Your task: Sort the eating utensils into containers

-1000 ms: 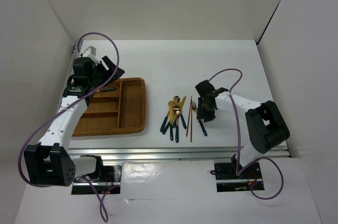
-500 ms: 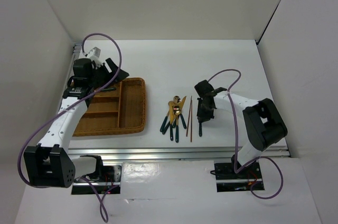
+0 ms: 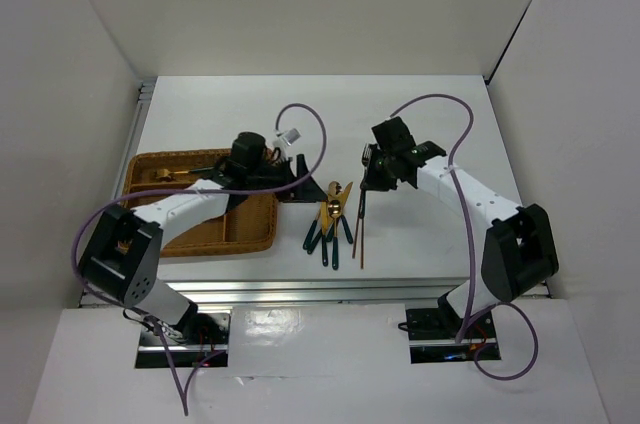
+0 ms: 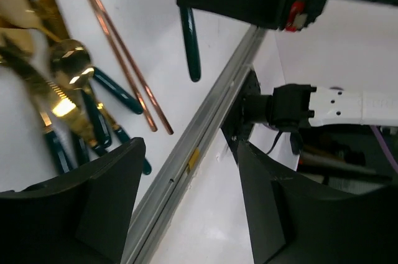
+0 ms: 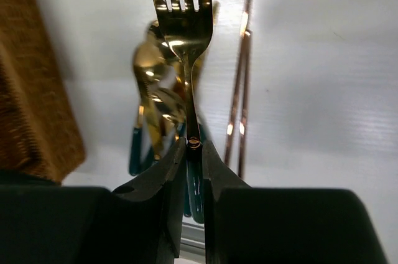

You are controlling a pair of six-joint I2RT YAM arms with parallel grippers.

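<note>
My right gripper is shut on a fork, pinching the top of its teal handle, and holds it above the table just right of the utensil pile. The pile of gold-headed, teal-handled utensils lies at mid-table, with two reddish-brown chopsticks along its right side. The brown wicker tray lies to the left, with one gold utensil in its far-left compartment. My left gripper is open and empty, hovering between the tray's right edge and the pile.
The metal rail runs along the table's near edge below the pile. White walls close in the table on the left, back and right. The held fork's handle hangs in the left wrist view beside the chopsticks.
My left arm swung from the tray's far-left corner across to its right edge, by the pile. My right gripper rose from the table with the fork and moved back.
</note>
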